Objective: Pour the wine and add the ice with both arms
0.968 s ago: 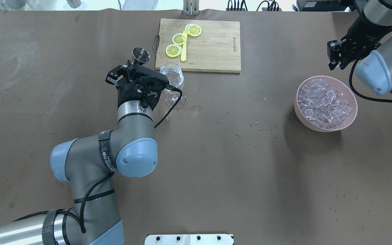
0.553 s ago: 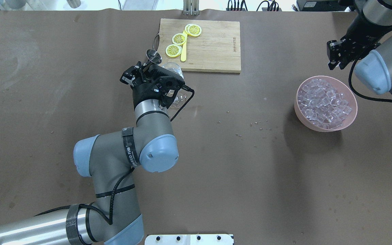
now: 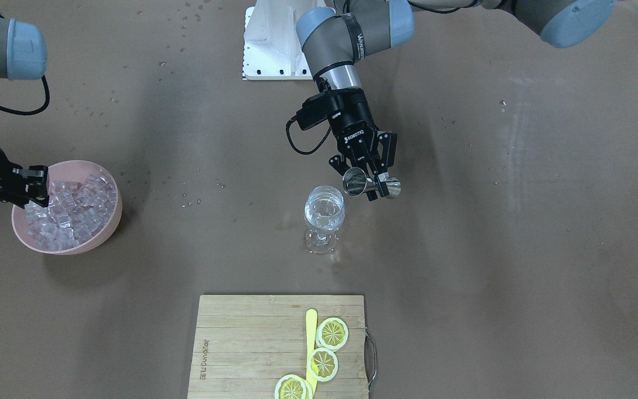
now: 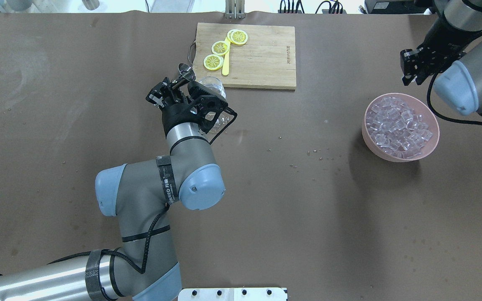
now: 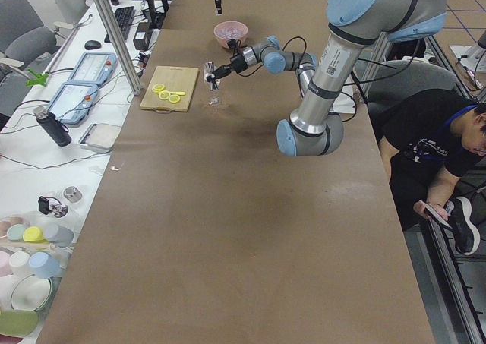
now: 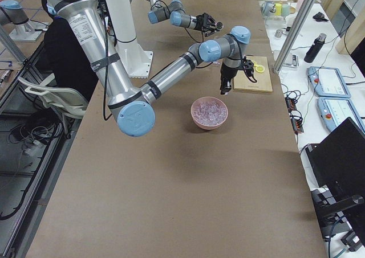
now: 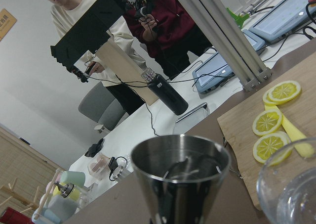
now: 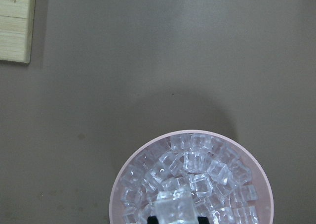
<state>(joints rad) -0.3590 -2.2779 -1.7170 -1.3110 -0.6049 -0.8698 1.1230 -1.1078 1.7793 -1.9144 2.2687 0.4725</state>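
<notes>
left gripper (image 3: 377,188) grips tipped steel jigger (image 3: 355,182) by stemmed clear glass (image 3: 324,213) | right gripper (image 3: 35,187) prob pinching clear ice cube (image 8: 173,208) above pink bowl (image 3: 111,191), right end | jigger rim might knock glass over

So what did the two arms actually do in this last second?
The left gripper, shut on the steel jigger, sank slightly beside the wine glass and kept the jigger tipped on its side, mouth toward the glass. The right gripper, gripping an ice cube, barely shifted. The glass, pink bowl, cutting board and lemon slices stayed put.
</notes>
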